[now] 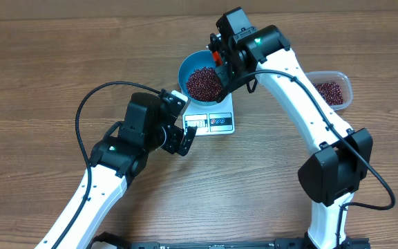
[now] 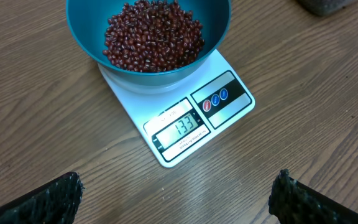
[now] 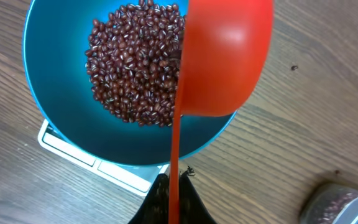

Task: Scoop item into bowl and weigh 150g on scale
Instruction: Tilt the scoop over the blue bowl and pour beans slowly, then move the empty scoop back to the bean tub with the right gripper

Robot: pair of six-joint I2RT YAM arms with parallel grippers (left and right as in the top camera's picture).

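Note:
The blue bowl (image 1: 188, 68) stands on the white scale (image 1: 221, 121) and holds a heap of dark red beans (image 1: 202, 83). My right gripper (image 1: 221, 63) is shut on the thin handle of an orange-red scoop (image 3: 225, 56). The scoop is turned on its side over the bowl's (image 3: 55, 112) right rim, its mouth facing the beans (image 3: 135, 68). My right gripper (image 3: 174, 179) pinches the handle between both fingers. The left gripper (image 1: 185, 138) hovers open in front of the scale (image 2: 229, 74). In the left wrist view the display (image 2: 182, 127) reads 133, the left gripper (image 2: 176, 190) is empty, and the bowl (image 2: 148, 62) and its beans (image 2: 154, 34) show.
A clear plastic tub (image 1: 332, 90) with more beans sits right of the scale, behind the right arm; its corner (image 3: 347, 208) shows in the right wrist view. Bare wooden tabletop (image 1: 40, 83) surrounds everything.

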